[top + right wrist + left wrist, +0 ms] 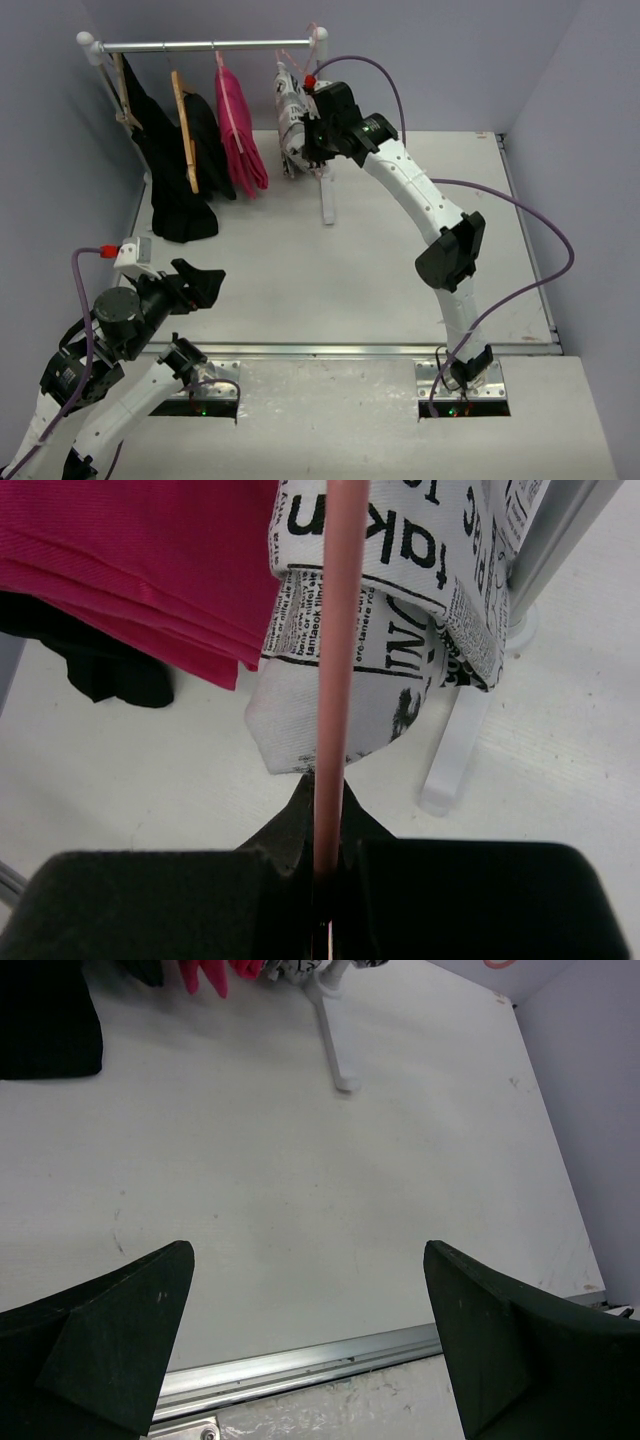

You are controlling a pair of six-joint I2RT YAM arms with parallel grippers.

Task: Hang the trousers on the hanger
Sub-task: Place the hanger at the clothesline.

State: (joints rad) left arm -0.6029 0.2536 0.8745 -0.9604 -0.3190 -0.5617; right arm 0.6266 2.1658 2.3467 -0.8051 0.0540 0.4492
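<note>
Black right gripper [322,815] fills the bottom of its wrist view, jaws pinched together on the hanger [336,630], a thin smooth pink rod rising straight from between the fingertips. Just ahead of the fingers, behind that rod, hang the trousers [400,650]: white woven fabric with bold black newsprint lettering, bunched into a folded bundle with a blunt lower corner. Left of the gripper sits a ribbed bright pink garment [150,570], with black cloth [110,670] below it. Right of the gripper stands a white rack post and foot [455,765] on the pale matte table [150,790]. Only the top view shows the whole rack: a metal rail [200,45] with white end caps, two wooden hangers [185,130] carrying black garments [180,200], and the right arm stretched far forward to the trousers at the rail's right end. The hanger's hook shows faintly there, but whether it sits on the rail cannot be told. The clamp itself is hidden from above; only the wrist view shows it. The left gripper [308,1250] is raised near its base, well apart from the rack. Its two dark wedge-shaped fingers [120,1330] are spread wide with nothing between them, over scuffed tabletop and an aluminium edge strip [300,1370].
</note>
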